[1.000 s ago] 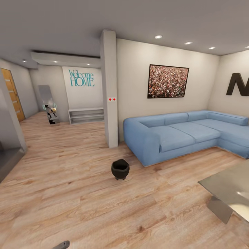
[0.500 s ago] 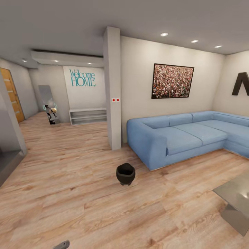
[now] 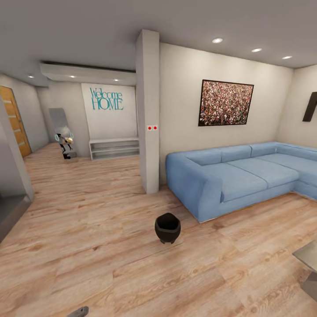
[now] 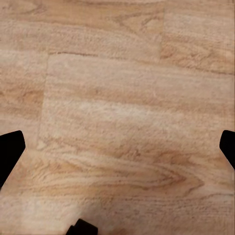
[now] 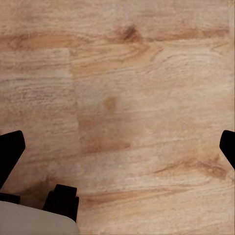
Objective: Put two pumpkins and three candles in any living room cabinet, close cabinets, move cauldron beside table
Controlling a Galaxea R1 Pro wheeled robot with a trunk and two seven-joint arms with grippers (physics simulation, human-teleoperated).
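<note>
The black cauldron (image 3: 167,227) stands upright on the wooden floor in the head view, a little in front of the blue sofa's near corner. A corner of the grey glossy table (image 3: 309,259) shows at the right edge, well apart from the cauldron. My left gripper (image 4: 117,147) hangs over bare floorboards, its two dark fingertips (image 4: 10,152) spread to the picture's sides, open and empty. My right gripper (image 5: 117,147) is likewise open over bare floor, with nothing between its fingertips (image 5: 10,149). Pumpkins, candles and cabinet are out of view.
A blue corner sofa (image 3: 237,176) fills the right side against the wall. A white pillar (image 3: 149,114) stands left of it. Beyond, a hallway holds a low white shelf (image 3: 113,148), a leaning mirror (image 3: 60,130) and a wooden door (image 3: 15,123). A grey unit (image 3: 9,207) sits at left.
The view has moved forward, toward the hallway: cauldron, sofa and pillar have slid right and down in the picture, and most of the grey table has left the right edge. The camera moved, not the things.
</note>
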